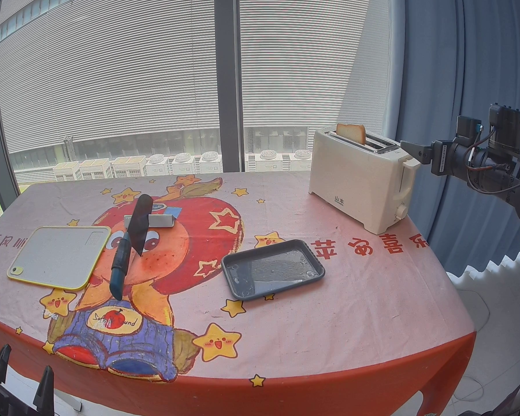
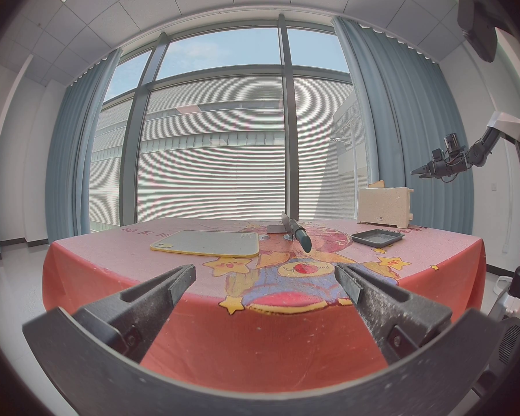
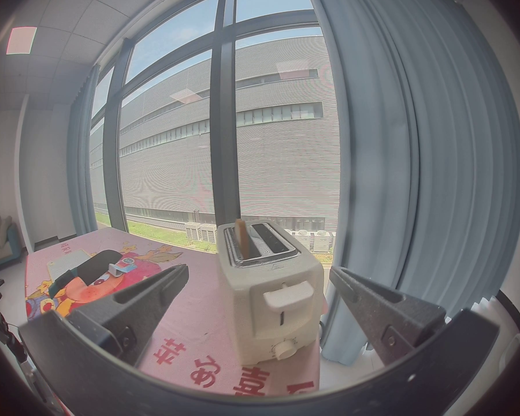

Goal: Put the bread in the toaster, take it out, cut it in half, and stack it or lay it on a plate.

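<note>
Hovering off the desk's right-hand end, the right claw (image 1: 413, 150) sits level with the toaster (image 1: 361, 186), near its lever side but not touching, fingers spread wide with nothing between them. And the bread slice (image 1: 351, 133)? It stands upright in one of the toaster's two slots, its top poking out above the rim. Over to the left claw (image 1: 26, 360): low by the desk's (image 1: 352, 330) near left edge, fingers parted too, gripping nothing. On the cartoon-print cloth, the dark rectangular plate (image 1: 273, 268) lies mid-desk, in front of the toaster and to its left. Further left, the blue-handled knife (image 1: 121, 261) has its dark blade propped on a small metal rest (image 1: 159, 221), and the white cutting board (image 1: 60, 255) lies flat just beside the knife.
</note>
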`<state>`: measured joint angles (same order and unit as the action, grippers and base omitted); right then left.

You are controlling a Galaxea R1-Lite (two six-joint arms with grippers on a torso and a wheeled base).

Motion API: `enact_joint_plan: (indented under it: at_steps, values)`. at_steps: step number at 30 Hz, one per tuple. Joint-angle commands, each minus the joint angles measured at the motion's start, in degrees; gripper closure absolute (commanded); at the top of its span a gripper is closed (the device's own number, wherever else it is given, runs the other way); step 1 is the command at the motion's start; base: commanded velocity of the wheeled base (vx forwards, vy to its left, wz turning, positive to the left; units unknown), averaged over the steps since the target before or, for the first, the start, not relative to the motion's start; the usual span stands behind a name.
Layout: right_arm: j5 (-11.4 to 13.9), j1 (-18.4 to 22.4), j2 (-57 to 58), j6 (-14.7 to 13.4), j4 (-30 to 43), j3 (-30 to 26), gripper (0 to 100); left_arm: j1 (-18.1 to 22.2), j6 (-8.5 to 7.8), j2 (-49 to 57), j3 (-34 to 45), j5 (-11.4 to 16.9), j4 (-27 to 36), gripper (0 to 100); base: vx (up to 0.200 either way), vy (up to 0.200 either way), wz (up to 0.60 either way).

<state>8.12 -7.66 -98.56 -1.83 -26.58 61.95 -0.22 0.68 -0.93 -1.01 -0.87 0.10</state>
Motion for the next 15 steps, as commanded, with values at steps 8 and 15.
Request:
enact_joint_plan:
  at_steps: [8,15]
  values:
    - [0.85,0.54,-0.84,2.44,0.56,0.98,0,-0.04,0.02,0.75,1.01,-0.01,-0.01,0,0.000,0.000,0.00]
    - [2.34,-0.78,-4.71,4.47,0.65,4.67,0,-0.04,0.02,0.66,1.01,-0.01,-0.01,0,0.000,0.000,0.00]
